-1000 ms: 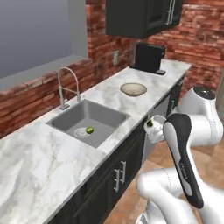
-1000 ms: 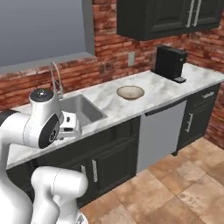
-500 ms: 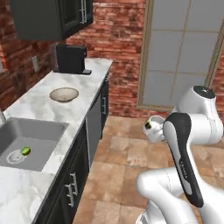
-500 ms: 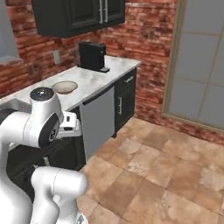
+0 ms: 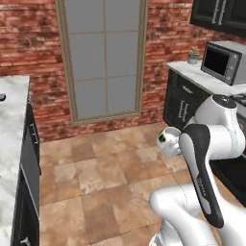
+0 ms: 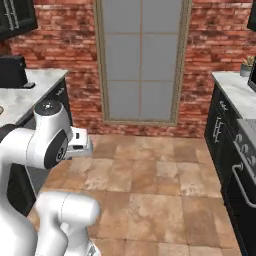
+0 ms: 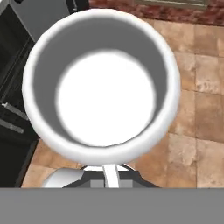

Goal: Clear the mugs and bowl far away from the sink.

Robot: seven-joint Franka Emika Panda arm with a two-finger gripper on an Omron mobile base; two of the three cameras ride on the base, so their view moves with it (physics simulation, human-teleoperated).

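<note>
The white mug (image 7: 103, 83) is held upright in the air over the tiled floor (image 5: 96, 173), its mouth facing up so that the hand view looks straight down into its round, pale inside. Its long axis runs vertically, in line with the gripper. In the left base view the mug (image 5: 166, 138) shows as a small rounded white shape with a dark mark, at the arm's left side, roughly level with the elbow.

The gripper (image 7: 106, 168) sits at the near edge of the mug in the hand view; its jaws are pressed close together, pinching the mug's rim or handle there, though which of the two cannot be told.

Around the robot, a grey marble counter (image 5: 10, 144) runs along the left, and a second counter (image 5: 202, 79) on the right carries a microwave (image 5: 219, 61) with a small potted plant (image 5: 193, 55) beyond it. A tall glazed door (image 5: 103, 57) is set in the far brick wall (image 5: 29, 43). In the right base view a dark coffee machine (image 6: 12, 71) stands on the left counter (image 6: 30, 95).
</note>
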